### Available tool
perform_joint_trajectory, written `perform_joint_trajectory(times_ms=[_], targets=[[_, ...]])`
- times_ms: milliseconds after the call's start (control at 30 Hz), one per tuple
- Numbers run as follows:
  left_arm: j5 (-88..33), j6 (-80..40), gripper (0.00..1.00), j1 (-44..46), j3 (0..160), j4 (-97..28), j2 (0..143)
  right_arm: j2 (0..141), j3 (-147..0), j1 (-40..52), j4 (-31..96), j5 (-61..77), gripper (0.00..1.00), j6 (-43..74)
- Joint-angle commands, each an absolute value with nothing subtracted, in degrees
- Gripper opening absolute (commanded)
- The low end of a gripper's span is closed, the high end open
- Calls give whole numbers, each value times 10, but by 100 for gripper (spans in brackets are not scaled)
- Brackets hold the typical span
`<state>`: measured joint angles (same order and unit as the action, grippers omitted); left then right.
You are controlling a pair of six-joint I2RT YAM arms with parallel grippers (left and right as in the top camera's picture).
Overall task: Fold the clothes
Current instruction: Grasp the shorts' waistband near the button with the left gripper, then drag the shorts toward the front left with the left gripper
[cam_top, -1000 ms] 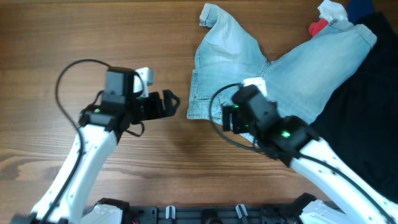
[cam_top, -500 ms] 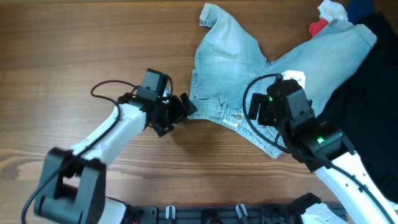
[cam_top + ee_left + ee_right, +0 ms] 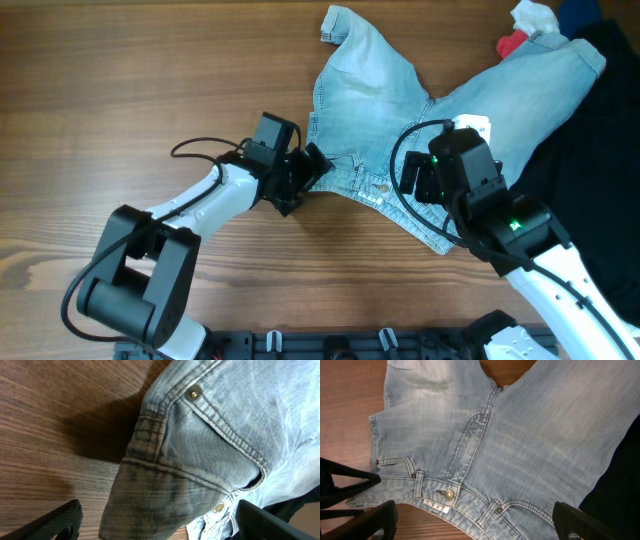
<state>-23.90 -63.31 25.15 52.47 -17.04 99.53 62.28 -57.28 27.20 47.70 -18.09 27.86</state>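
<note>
Overhead view: shorts (image 3: 400,110) lie spread on the table (image 3: 150,80), waistband nearest the arms.
Left gripper (image 3: 310,175): wide open, straddling the waistband corner, gripping nothing.
Right gripper (image 3: 480,527): wide open above the waistband, empty.

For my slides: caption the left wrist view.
Left gripper, jaws open, at waistband corner of light blue faded denim shorts on wooden table.

Wooden table (image 3: 120,80), denim shorts (image 3: 400,110) spread out, black garment (image 3: 600,170) at right edge, red and white garments (image 3: 512,44) top right
</note>
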Motion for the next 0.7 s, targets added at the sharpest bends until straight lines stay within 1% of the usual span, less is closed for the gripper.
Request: perform_joint_trajectory(times_ms=[0,33,67,133,233,267,300,400,533,667], targets=[[-230,-654,82,260,527,-151,1002,620,-585,270,479,-190,100,285],[-229,-654,75,259,527,-145,1002,620,-585,270,479,-190,100,285],[-226,-654,62,259,527,-139,1002,620,-585,270,479,-190,100,284],[-219,-654,42,258,527,-137,1002,620,-585,270,483,-190,100,285],[-208,-649,19,257,527,-136,1002,620,-585,270,488,-191,100,284],[-204,-648,8,257,527,-137,1002,620,-585,270,489,-192,100,284],[-203,-648,4,257,527,-137,1002,620,-585,270,489,-193,100,284],[-199,-644,4,257,527,-137,1002,620,-585,270,489,-193,100,284],[-194,-589,4,253,528,-136,995,620,-585,270,489,-193,100,285],[-142,-523,4,219,528,-171,950,620,-585,270,489,-196,100,285]])
